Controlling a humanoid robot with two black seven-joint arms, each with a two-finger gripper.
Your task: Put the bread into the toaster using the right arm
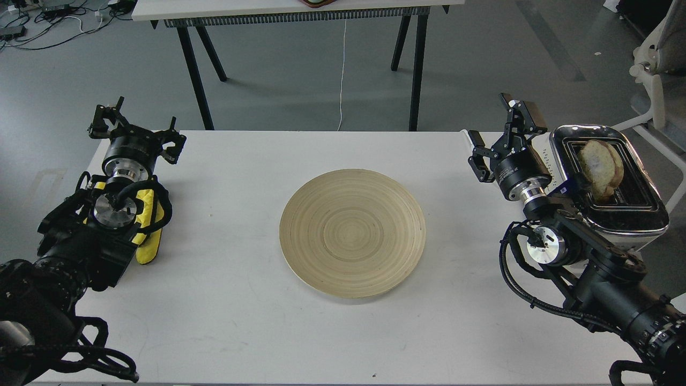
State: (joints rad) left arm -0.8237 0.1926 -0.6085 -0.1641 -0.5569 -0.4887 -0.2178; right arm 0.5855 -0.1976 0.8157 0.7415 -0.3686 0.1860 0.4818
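Pale speckled bread is standing in the toaster slot, protruding; likely light, soft, crushable, best pinched gently by its crust. Right gripper is hanging beside, fingers spread, empty.

One slice of bread, standing in one toaster just right of the right gripper. One round wooden plate between two grippers, right and left. One white table; a second table beyond.
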